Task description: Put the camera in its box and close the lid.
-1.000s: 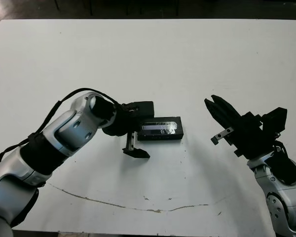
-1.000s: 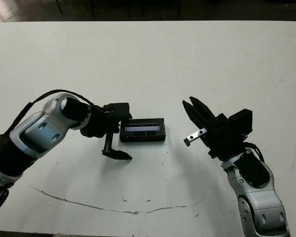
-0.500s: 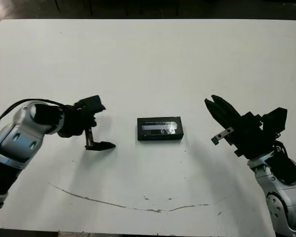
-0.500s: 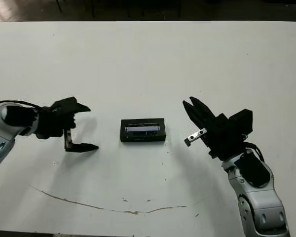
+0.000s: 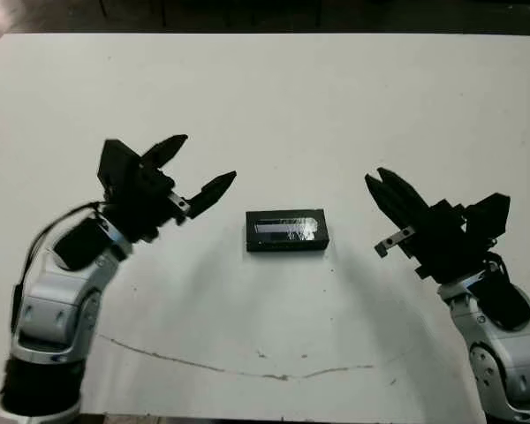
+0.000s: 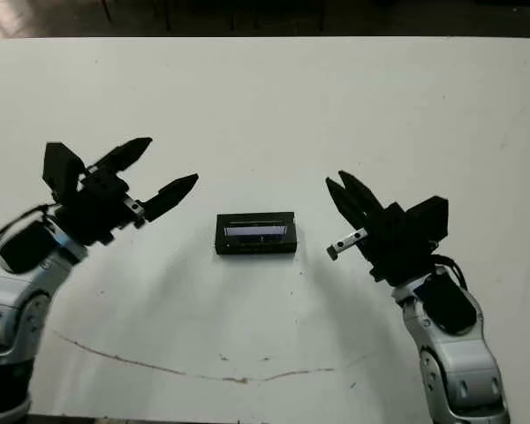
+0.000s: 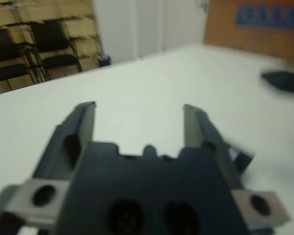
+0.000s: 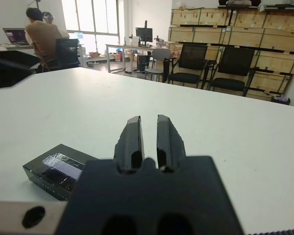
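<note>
On the white surface [image 5: 274, 97], the left gripper [image 5: 199, 168] hovers with fingers spread wide and empty left of the closed box [image 5: 286, 231], whose lid [image 5: 285, 228] sits on top, while the right gripper [image 5: 377, 185], fingers nearly together, waits to its right.

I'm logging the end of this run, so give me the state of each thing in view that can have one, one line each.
box: closed, flat on the table, touched by neither gripper.
lid: seated on the box, window strip facing up.
camera: not visible; cannot tell whether it is inside.
left gripper: open, empty, raised off to the box's side.
right gripper: shut, empty, clear of the box.
</note>
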